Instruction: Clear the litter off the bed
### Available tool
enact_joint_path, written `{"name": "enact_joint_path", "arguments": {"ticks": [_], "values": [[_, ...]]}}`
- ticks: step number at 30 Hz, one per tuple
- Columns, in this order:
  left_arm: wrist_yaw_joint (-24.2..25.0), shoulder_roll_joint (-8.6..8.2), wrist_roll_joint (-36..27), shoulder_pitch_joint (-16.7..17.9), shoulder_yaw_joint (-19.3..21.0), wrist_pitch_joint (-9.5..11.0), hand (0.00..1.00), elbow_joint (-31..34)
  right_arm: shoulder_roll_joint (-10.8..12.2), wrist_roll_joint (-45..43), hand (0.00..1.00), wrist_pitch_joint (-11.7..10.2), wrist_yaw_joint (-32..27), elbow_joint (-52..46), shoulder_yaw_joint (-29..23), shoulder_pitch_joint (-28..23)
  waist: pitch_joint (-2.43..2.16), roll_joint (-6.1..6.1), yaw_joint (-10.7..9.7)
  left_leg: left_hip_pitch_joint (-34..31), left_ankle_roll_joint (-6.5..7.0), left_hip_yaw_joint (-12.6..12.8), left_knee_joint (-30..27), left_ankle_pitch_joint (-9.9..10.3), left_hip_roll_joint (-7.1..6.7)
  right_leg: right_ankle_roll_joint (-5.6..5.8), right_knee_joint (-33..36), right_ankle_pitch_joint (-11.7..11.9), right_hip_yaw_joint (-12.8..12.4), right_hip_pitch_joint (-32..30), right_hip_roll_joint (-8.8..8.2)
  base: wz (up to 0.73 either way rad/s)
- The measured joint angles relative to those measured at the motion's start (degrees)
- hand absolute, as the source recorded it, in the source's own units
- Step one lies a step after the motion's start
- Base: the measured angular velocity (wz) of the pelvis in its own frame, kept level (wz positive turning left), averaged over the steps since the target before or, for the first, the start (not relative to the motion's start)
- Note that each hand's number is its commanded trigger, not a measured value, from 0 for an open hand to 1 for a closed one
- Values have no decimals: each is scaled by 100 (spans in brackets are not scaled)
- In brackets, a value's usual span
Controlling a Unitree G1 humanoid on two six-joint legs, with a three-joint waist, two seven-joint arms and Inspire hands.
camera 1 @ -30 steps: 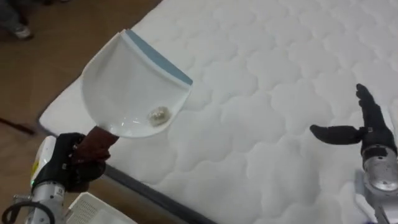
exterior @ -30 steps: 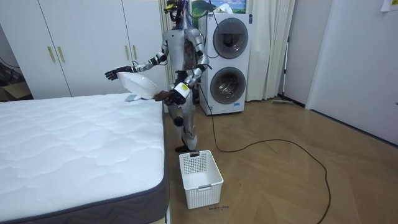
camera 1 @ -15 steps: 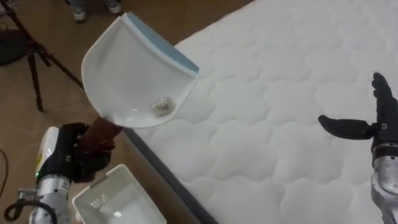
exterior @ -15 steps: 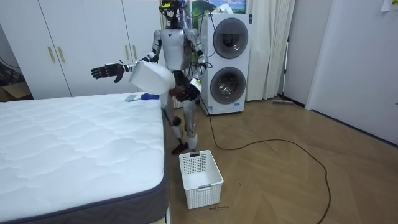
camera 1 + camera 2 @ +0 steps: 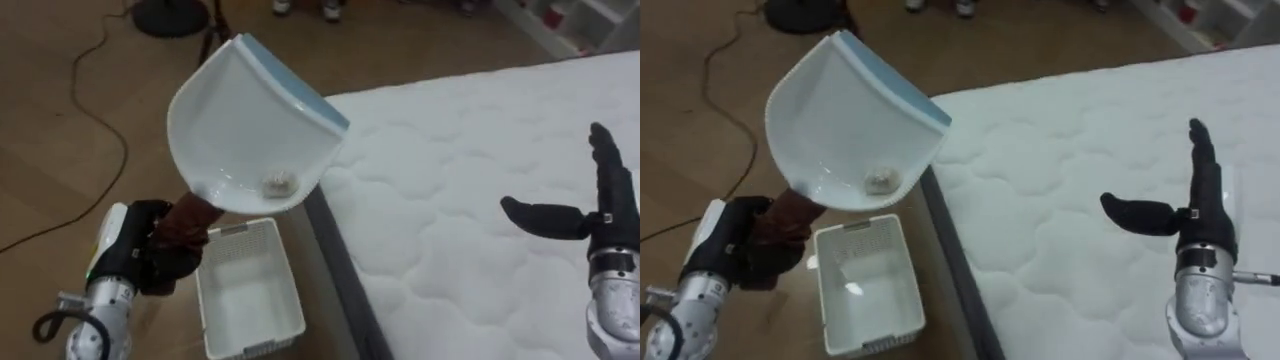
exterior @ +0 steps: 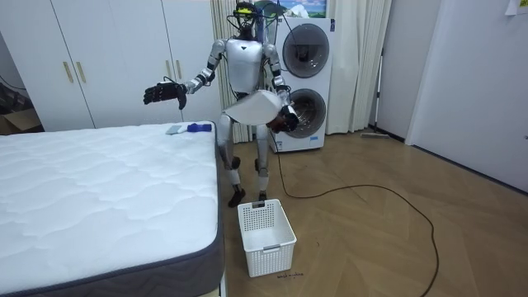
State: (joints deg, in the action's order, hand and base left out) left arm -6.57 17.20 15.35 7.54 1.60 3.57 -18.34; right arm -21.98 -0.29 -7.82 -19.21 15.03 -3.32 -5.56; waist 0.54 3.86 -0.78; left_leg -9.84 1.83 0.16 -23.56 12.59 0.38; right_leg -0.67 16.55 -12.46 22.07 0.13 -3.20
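Bed (image 5: pixel 470 170) lies below and in front of the right robot hand (image 5: pixel 592 215), its white quilted mattress bare in the eye views. We see the right robot hand held above the mattress, fingers straight and thumb spread wide, holding nothing. The left robot hand (image 5: pixel 140 262) is curled tight round the dark brown handle (image 5: pixel 188 222) of a white dustpan (image 5: pixel 240 120) with a blue lip. The dustpan rises up and forward from that hand, lip high, off the bed's edge and over the wooden floor (image 5: pixel 60 150). A small pale scrap (image 5: pixel 277 182) rests in the pan's low rear, just above the left robot hand. A white basket (image 5: pixel 245 295) stands on the floor below and to the right of the left robot hand, under the pan and near the bed's edge. In the room view we note the robot standing upright past the bed's corner, before two stacked washing machines (image 6: pixel 307 78). A small blue and white item (image 6: pixel 188 128) lies on the bed, lower than the right robot hand.
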Motion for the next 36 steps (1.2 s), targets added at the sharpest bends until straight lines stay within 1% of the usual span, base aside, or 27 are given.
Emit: {"name": "enact_joint_path", "arguments": {"ticks": [1, 2, 3, 5, 9, 11, 12, 14, 16, 18, 19, 20, 21, 22, 23, 24, 25, 26, 27, 28, 29, 30, 31, 32, 33, 34, 36], "values": [[-1, 4, -2, 0, 5, -4, 100, 0, 0, -4, 0, -1, 1, -6, 14, 1, -7, -4, 13, -29, 13, -66, 28, -35, -39, 11, -6, 7, 28, 5, -17, 70], [-1, 7, -2, 2, 4, -12, 100, 0, 1, -2, 0, 3, 0, -4, 26, -20, -18, -50, -1, -108, 44, -185, 43, -106, -114, 33, -35, -1, 158, 5, -61, 71], [-1, 11, 3, 20, 6, -45, 100, 0, 3, 5, 0, 28, -4, -3, 58, -31, -24, -101, 20, -161, 54, -244, 67, -149, -166, 49, -64, -5, 253, 11, -85, 60], [-1, 12, 49, 25, 16, -119, 100, 0, 3, 13, 0, 40, -14, 0, 128, -47, -24, -146, 108, -184, 55, -277, 110, -166, -199, 64, -116, -6, 313, 41, -99, 24], [-2, 14, 45, 27, 32, -126, 100, 0, 2, 17, 0, 36, -26, 2, 210, -63, -29, -159, 168, -149, 56, -236, 194, -166, -214, 95, -249, -13, 366, 124, -117, 7], [3, 14, 53, 27, 50, -124, 100, -21, -3, -3, 0, 37, -91, 45, 200, -67, -32, -174, 183, -181, 68, -1, 198, -160, -186, 121, -257, -30, 439, 126, -157, 9], [3, 14, 46, 20, 54, -122, 100, -54, -2, -1, 0, 38, -115, 48, 201, -66, -32, -186, 189, -202, 92, 165, 193, -145, -145, 128, -245, -41, 455, 113, -163, 10], [17, 14, 55, 5, 52, -122, 100, -91, -2, 24, 0, 38, -113, 51, 206, -44, -30, -210, 203, -277, 114, 301, 144, -131, -107, 138, -138, -49, 456, 34, -178, 9], [92, 15, 86, -77, 50, -123, 100, -124, -3, 128, 0, 38, -82, 142, 206, 8, -28, -218, 183, -358, 138, 481, 108, -118, -76, 164, 50, -103, 442, -80, -240, 26], [165, 31, 307, -297, 45, -116, 100, -284, -1, 226, 0, 38, -26, 359, 233, 71, -23, -210, 258, -362, 175, 514, 66, -96, -94, 204, 666, -227, 191, -363, -378, 15], [196, 52, 336, -350, 44, -116, 100, -361, -1, 224, 0, 38, 1, 445, 249, 87, -22, -207, 267, -350, 188, 510, 56, -87, -106, 220, 870, -250, 140, -432, -412, 14], [231, 136, 360, -415, 24, -116, 100, -463, -2, 222, 0, 45, 41, 604, 318, 127, -5, -204, 275, -337, 219, 487, 3, -62, -123, 239, 1286, -272, 127, -551, -486, 22], [256, 258, 360, -479, -11, -111, 100, -552, -4, 209, 0, 69, 65, 707, 397, 142, 33, -193, 255, -346, 229, 447, -27, 0, -136, 237, 1665, -269, 20, -682, -543, 27], [283, 331, 362, -524, -30, -112, 100, -598, -2, 208, 0, 83, 63, 768, 440, 173, 45, -191, 229, -368, 237, 404, -73, 37, -145, 236, 1859, -268, -33, -763, -570, 34], [362, 464, 405, -669, -102, -114, 100, -685, -3, 181, 0, 92, 67, 924, 458, 249, 78, -220, 157, -463, 247, 214, -266, 105, -176, 230, 2266, -230, -184, -1024, -578, 54], [401, 605, 429, -839, -224, -110, 100, -772, -2, 179, 0, 101, 68, 1015, 457, 277, 106, -273, 84, -622, 256, 8, -429, 146, -225, 291, 2411, -385, -503, -1328, -502, 54], [430, 662, 439, -920, -247, -110, 100, -785, -3, 176, 0, 101, 78, 1015, 451, 287, 107, -274, 66, -720, 255, -46, -497, 151, -229, 277, 2315, -472, -667, -1508, -424, 58], [458, 786, 445, -1048, -264, -106, 100, -805, -3, 174, 0, 100, 139, 1028, 451, 366, 136, -321, -38, -952, 254, -119, -644, 155, -231, 243, 1983, -495, -921, -1882, -271, 58], [471, 934, 512, -1233, -345, -102, 100, -940, -1, 166, 0, 87, 181, 1090, 455, 438, 149, -341, -145, -1116, 245, -230, -777, 161, -314, 255, 1574, -430, -1110, -2197, -209, 62], [486, 984, 567, -1334, -391, -101, 100, -1049, -9, 158, 0, 88, 185, 1111, 454, 456, 150, -344, -184, -1174, 240, -254, -835, 173, -350, 225, 1481, -255, -1198, -2330, -206, 62], [551, 1090, 644, -1431, -459, -102, 100, -1190, -17, 107, 0, 78, 186, 1130, 459, 462, 135, -361, -249, -1244, 216, -259, -946, 224, -439, 59, 1537, 107, -1273, -2411, -270, 36], [628, 1146, 761, -1442, -464, -92, 100, -1250, -34, 33, 0, 77, 172, 1139, 460, 482, 122, -463, -238, -1314, 200, -146, -1001, 261, -374, 4, 1553, 81, -1182, -2421, -278, 22], [665, 1187, 796, -1448, -465, -70, 100, -1267, -34, -35, 0, 77, 168, 1140, 462, 494, 124, -503, -244, -1327, 190, -96, -1000, 280, -333, -13, 1550, 71, -1142, -2427, -276, 6], [719, 1285, 816, -1508, -524, -57, 100, -1323, -34, -157, 0, 39, 167, 1209, 493, 548, 133, -554, -289, -1354, 173, -82, -1002, 292, -303, -47, 1565, 57, -1110, -2441, -269, 5], [729, 1353, 896, -1592, -607, -52, 100, -1412, -37, -263, 0, 20, 168, 1318, 540, 632, 137, -570, -286, -1368, 159, -59, -1002, 301, -299, -79, 1626, 33, -1123, -2485, -276, 5], [730, 1363, 935, -1626, -637, -49, 100, -1470, -38, -273, 0, 20, 169, 1363, 575, 682, 136, -582, -284, -1372, 154, -46, -1000, 304, -294, -87, 1641, 22, -1128, -2504, -277, 0], [767, 1392, 1185, -1669, -721, -50, 100, -1599, -42, -273, 0, 14, 185, 1432, 742, 797, 146, -675, -356, -1417, 141, -41, -986, 311, -269, -97, 1616, 16, -1109, -2530, -262, 2]]}}
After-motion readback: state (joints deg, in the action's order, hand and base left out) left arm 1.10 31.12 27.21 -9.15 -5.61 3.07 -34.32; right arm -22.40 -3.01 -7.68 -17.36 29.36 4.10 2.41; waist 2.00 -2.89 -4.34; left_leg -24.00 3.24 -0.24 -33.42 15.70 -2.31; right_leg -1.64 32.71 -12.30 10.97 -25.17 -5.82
